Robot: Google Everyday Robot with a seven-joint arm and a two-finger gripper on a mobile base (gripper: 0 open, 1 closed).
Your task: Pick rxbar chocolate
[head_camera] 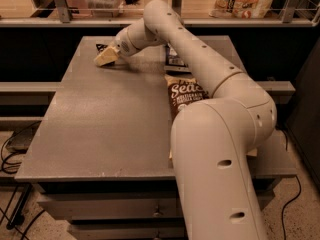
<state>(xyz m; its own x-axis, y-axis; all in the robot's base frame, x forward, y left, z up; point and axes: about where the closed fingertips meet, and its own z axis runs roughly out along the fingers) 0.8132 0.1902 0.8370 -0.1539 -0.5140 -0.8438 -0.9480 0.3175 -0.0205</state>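
The grey surface stands on drawers, with a shelf behind it and cables on the floor to the left. The pale arm reaches across to the far left part. A brown "Sea Salt" chip bag and a blue-and-white snack bag lie partly under the arm. The hand is low over the surface; I cannot tell if it is apart or together. The black rxbar chocolate lies just behind it.
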